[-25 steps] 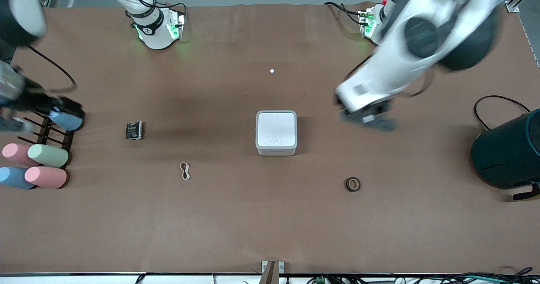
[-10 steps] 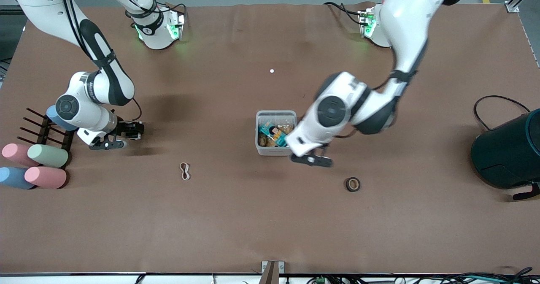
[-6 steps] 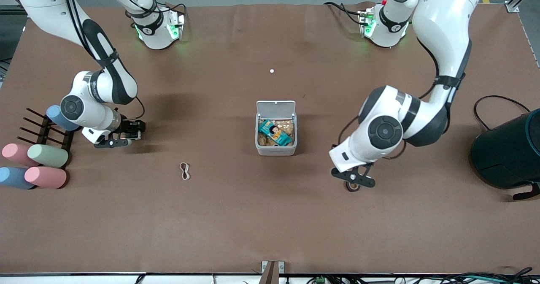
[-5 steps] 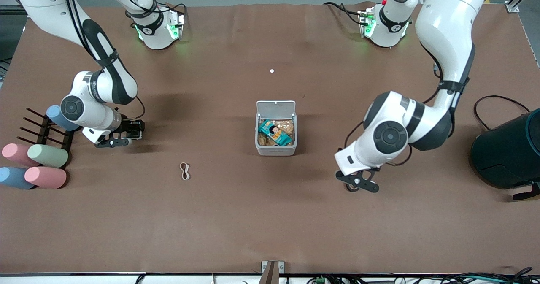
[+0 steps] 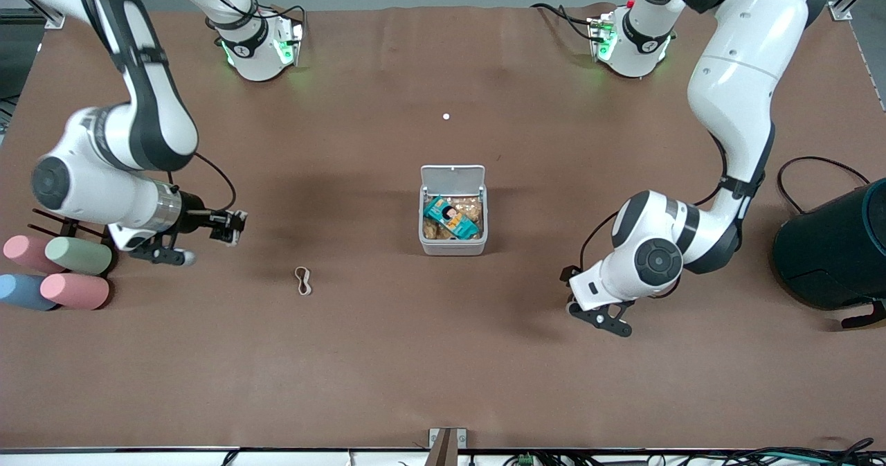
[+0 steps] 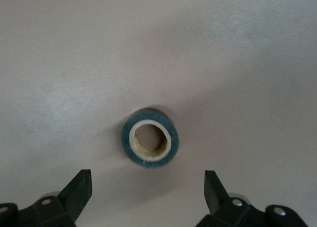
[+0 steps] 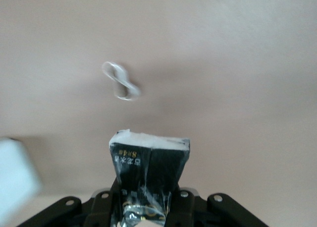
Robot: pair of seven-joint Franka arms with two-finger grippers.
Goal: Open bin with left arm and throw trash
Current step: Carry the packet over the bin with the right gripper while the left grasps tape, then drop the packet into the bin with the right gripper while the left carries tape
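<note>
The right gripper (image 7: pixel 143 207) grasps a black square packet (image 7: pixel 147 175) with gold print reading "8". The left gripper (image 6: pixel 147 197), jaws released, hovers over a dark tape roll (image 6: pixel 149 138); the white-grey square bin (image 5: pixel 453 244) stands open.

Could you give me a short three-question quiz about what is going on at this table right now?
1. True or false: the bin has its lid shut.
2. What does the right gripper hold?
A. rubber band
B. black packet
C. tape roll
3. Fill in: the open left gripper is above the ____.

Key:
1. False; the lid stands open.
2. B; the black packet. The rubber band lies on the table.
3. tape roll.
</note>
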